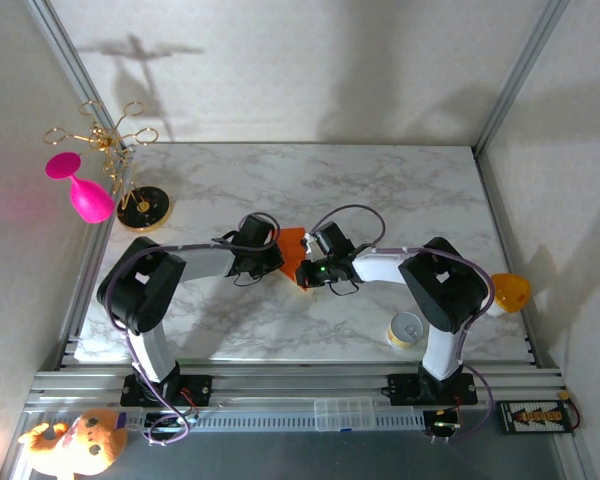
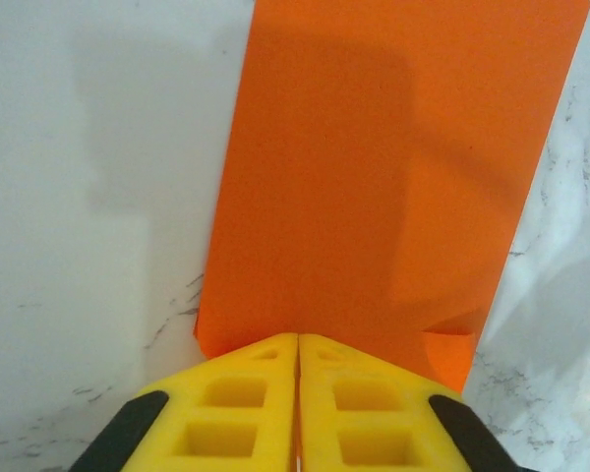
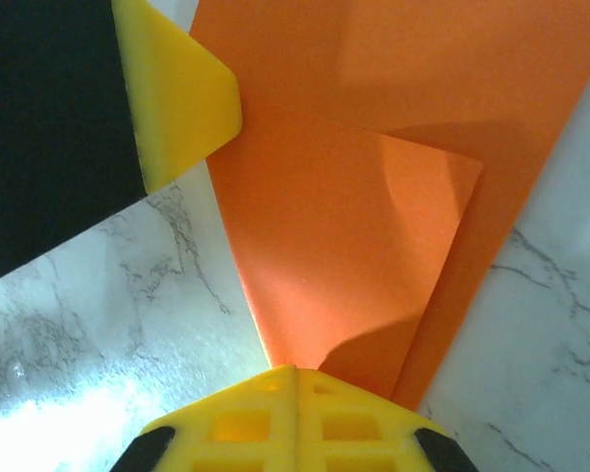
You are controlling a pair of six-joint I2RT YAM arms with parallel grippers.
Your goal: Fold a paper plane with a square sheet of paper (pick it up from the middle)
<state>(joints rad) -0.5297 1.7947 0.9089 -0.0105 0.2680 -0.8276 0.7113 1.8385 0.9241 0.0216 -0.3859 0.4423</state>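
The square sheet of paper (image 1: 293,243) is bright orange and lies partly folded on the marble table, between the two arms. My left gripper (image 1: 279,260) is shut, its yellow tips (image 2: 298,339) resting on the near edge of the flat sheet (image 2: 374,177). From the right wrist, one left fingertip (image 3: 182,93) sits on the paper's far-left edge. My right gripper (image 1: 303,274) is shut on a corner of the sheet. That lifted flap (image 3: 354,246) narrows into the closed jaws (image 3: 295,372) and curls above the layer below.
A small yellow can (image 1: 407,329) stands close to the right arm's base. An orange-yellow cup (image 1: 508,291) sits at the table's right edge. A pink goblet (image 1: 80,190) and a gold rack (image 1: 140,205) stand at the far left. Metal frame posts border the table.
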